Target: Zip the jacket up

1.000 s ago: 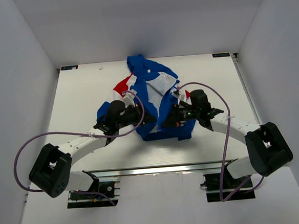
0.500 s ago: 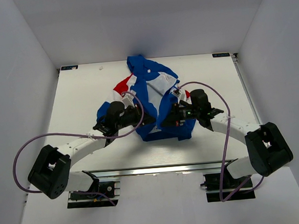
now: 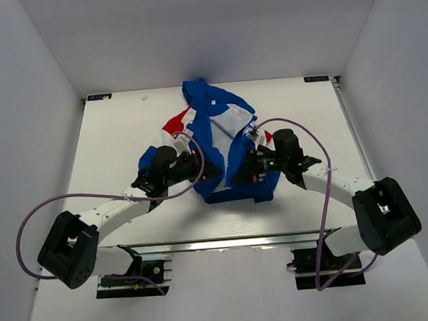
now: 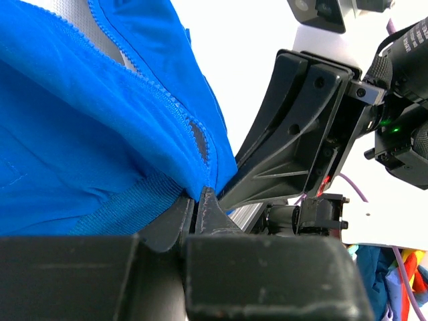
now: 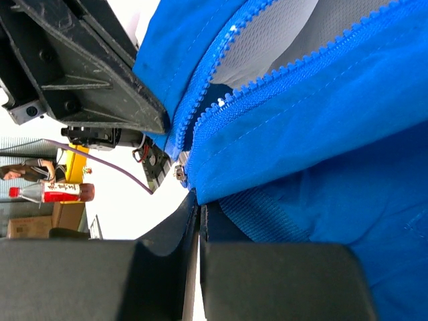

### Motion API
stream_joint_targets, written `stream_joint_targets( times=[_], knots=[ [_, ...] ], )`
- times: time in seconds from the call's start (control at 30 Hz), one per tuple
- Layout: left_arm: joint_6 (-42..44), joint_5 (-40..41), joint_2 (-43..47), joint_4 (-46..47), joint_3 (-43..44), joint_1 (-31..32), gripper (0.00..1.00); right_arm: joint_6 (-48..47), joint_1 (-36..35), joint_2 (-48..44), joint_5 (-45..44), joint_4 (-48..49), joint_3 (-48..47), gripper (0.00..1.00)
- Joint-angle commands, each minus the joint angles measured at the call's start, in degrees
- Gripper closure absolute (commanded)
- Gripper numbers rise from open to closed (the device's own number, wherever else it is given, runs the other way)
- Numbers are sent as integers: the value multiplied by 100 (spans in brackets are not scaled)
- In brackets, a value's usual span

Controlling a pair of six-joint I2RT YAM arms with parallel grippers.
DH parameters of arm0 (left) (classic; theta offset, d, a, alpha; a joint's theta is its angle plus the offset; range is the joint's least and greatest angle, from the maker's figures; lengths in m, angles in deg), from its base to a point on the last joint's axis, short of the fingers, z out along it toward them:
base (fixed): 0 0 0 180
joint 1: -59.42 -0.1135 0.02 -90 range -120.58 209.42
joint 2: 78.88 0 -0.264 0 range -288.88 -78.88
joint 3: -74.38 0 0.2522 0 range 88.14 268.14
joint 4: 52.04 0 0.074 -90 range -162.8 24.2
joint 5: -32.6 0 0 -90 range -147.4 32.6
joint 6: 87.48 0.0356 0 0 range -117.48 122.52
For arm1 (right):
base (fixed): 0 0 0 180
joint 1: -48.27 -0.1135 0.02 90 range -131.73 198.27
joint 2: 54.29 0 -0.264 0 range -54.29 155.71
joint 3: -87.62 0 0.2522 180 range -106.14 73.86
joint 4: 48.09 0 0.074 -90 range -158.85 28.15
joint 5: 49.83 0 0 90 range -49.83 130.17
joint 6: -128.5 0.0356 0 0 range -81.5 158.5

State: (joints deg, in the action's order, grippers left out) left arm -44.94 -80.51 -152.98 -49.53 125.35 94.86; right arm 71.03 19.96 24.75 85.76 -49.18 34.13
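A: What is shown from above?
B: The jacket (image 3: pixel 220 149) is seen lying open-fronted near the middle of the table (image 3: pixel 116 130), collar away from the arms. The left gripper (image 3: pixel 202 169) and right gripper (image 3: pixel 237 172) are brought in at its lower hem from either side, near each other.

A: And from the left wrist?
B: The left gripper (image 4: pixel 198 200) is seen with jaws pressed almost together, clamped on the blue hem at the foot of one row of zipper teeth (image 4: pixel 160 93). The right gripper (image 4: pixel 301 147) is seen just beyond.

A: From the right wrist?
B: The right gripper (image 5: pixel 199 204) is seen with jaws fully together, pinching the thin hem edge below the other row. A small metal piece (image 5: pixel 179 172) is seen between the rows. It may be the slider, but that cannot be told.

A: What could go wrong?
B: The two bottom ends are judged not yet joined. If they are offered askew, the slider could be missed. Very little cloth is held, so the hem could be pulled free by a sideways tug. The fingers could also be knocked together, being so close.

A: What is changed from earlier?
B: Little. The left arm's rear joint is found shifted slightly outward, and its cable (image 3: pixel 91 195) loops wider. The grippers and jacket appear unmoved.
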Motion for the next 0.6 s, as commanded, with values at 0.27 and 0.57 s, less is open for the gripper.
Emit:
stream_joint_targets(
  times=[0.27, 0.57],
  knots=[
    [35, -9, 239, -36, 76, 42, 100, -142, -42, -205, 249, 175, -9, 100],
    [44, -35, 204, 7, 58, 42, 100, -81, -43, -223, 241, 289, -35, 100]
  ],
)
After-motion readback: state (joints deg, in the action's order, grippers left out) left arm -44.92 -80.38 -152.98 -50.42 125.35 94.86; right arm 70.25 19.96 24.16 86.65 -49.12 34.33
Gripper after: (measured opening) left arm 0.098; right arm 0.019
